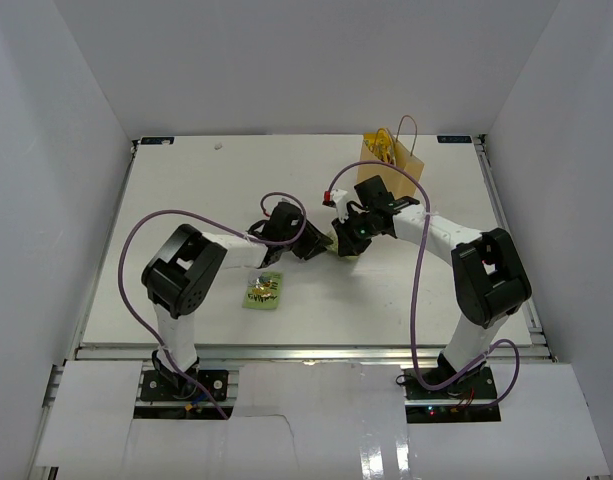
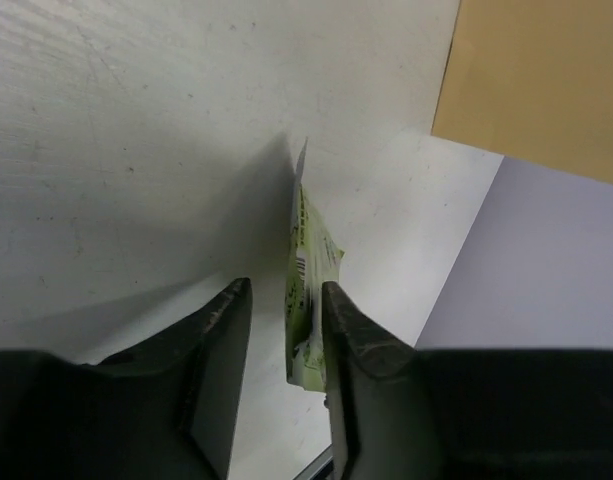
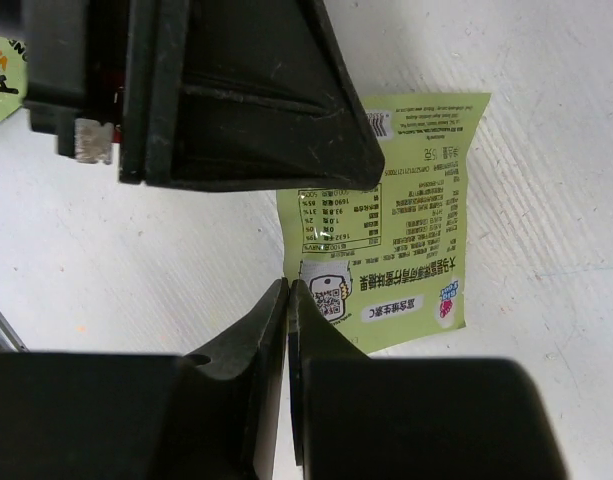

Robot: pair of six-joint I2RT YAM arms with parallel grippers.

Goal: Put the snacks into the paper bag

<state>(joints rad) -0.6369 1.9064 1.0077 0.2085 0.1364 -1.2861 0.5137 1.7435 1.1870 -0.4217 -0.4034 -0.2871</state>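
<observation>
A light-green square pack [image 3: 416, 200] is held up over mid-table between both grippers, small in the top view [image 1: 342, 246]. My left gripper [image 2: 286, 288] is open. The pack [image 2: 306, 250] stands edge-on between its fingers, against the right finger [image 2: 351, 330]. My right gripper [image 3: 288, 287] is shut, with its tips at the pack's lower left corner and that corner pinched between them. The left gripper's black body [image 3: 236, 90] hangs over the pack. The tan paper bag [image 1: 398, 165] stands upright at the back right, with yellow packs showing in its mouth. It also shows in the left wrist view [image 2: 546, 80]. A green chip bag [image 1: 264, 290] lies flat front left.
Both grippers [image 1: 324, 245] [image 1: 350, 236] meet tip to tip at mid-table. Purple cables loop over each arm. White walls enclose the table on the left, back and right.
</observation>
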